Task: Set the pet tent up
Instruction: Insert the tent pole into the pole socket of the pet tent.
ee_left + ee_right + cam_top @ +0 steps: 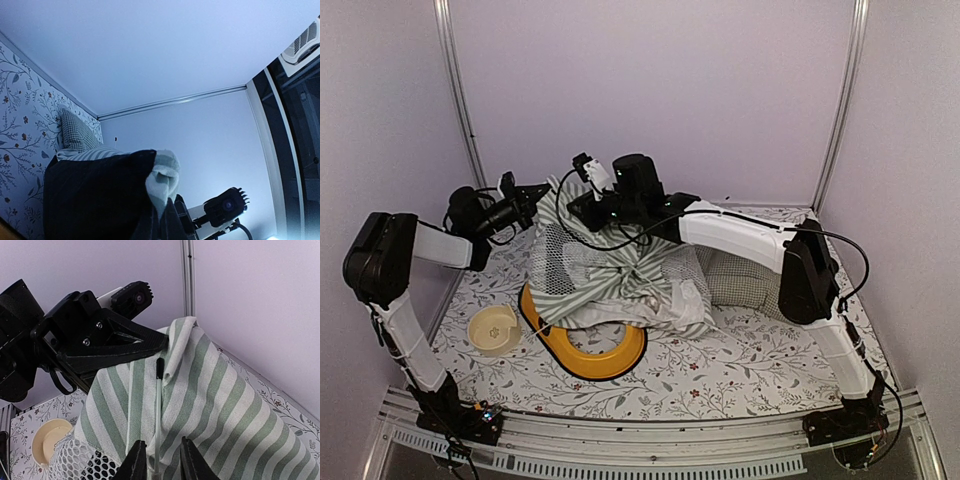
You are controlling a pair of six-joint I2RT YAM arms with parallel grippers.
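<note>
Left fingers (132, 342) clamp the pet tent (220, 405) at its peak; right fingers (134, 464), slightly apart, straddle the white pole (158, 410), which could spring sideways.

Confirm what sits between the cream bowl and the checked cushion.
Top view: the pet tent, slumped over part of a yellow ring, fills the stretch between the cream bowl and the checked cushion.

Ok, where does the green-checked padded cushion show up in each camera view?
Top external: green-checked padded cushion right of centre.
Left wrist: cushion at the left, mid-height.
Right wrist: not in it.
Shared landmark: the green-and-white striped fabric tent, in all three.
</note>
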